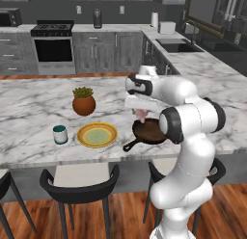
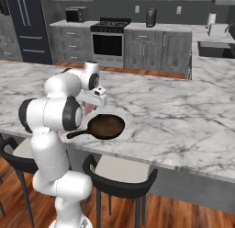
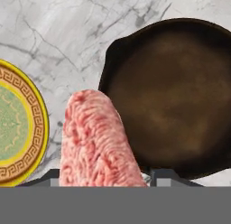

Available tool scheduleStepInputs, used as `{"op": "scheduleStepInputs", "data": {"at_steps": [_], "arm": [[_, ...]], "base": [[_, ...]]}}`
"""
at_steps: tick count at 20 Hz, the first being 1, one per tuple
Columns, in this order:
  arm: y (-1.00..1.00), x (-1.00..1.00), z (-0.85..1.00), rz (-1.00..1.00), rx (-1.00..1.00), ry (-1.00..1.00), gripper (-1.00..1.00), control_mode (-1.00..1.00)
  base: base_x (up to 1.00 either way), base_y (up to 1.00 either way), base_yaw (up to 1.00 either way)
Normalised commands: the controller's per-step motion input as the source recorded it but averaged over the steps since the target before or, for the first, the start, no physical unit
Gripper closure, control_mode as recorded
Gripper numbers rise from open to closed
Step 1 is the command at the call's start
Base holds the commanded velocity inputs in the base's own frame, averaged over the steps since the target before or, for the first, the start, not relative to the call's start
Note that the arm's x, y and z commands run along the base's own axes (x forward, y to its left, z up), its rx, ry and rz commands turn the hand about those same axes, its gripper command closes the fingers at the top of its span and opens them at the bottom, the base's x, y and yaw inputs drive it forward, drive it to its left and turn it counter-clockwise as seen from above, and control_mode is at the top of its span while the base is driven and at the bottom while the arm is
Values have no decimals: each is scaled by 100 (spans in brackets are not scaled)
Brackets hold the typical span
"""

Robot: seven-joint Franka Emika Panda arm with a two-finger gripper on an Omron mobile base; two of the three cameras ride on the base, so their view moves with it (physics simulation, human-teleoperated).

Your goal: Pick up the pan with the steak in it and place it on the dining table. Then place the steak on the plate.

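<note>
- The small round dark brown-black skillet (image 1: 148, 131) sits on the long white-and-grey marble dining table (image 1: 34, 105), its short handle pointing toward the stool-side edge; its cooking surface is bare. In the left base view the arm's elbow covers the skillet's right part.
- The pinkish-red oblong slab of raw steak (image 3: 94, 139) hangs lifted between the two-finger gripper (image 3: 106, 177), over the table at the skillet's rim, between skillet and plate. Its lower end is cut off in the hand view.
- The jaws are clamped on the steak; the finger tips themselves are barely visible, mostly hidden by the meat.
- From the right base view, only a sliver of steak (image 2: 88, 108) peeks out beside the arm.
- The round plate with yellow-orange rim and pale green centre (image 1: 97, 135) lies just beside the skillet, apart from it; the hand view crops it at the left edge.
- A terracotta plant pot (image 1: 84, 103) and a small teal-and-white mug (image 1: 60, 134) stand near the plate.
</note>
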Motion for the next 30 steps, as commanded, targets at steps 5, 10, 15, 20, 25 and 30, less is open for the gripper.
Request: {"op": "scheduleStepInputs", "data": {"at_steps": [5, 10, 15, 20, 25, 30], "arm": [[52, -16, 10, 5, 0, 0, 100, -100], [70, 3, 0, 1, 0, -2, 100, -100], [82, 11, 0, 0, -1, -2, 100, -100], [81, 21, -4, 0, -3, -2, 100, -100], [60, 18, -9, 0, -6, -5, 100, -100], [15, 4, -4, 0, -5, 1, 100, -100]], "base": [[0, 0, 0], [0, 0, 0], [0, 0, 0], [0, 0, 0], [0, 0, 0], [0, 0, 0]]}}
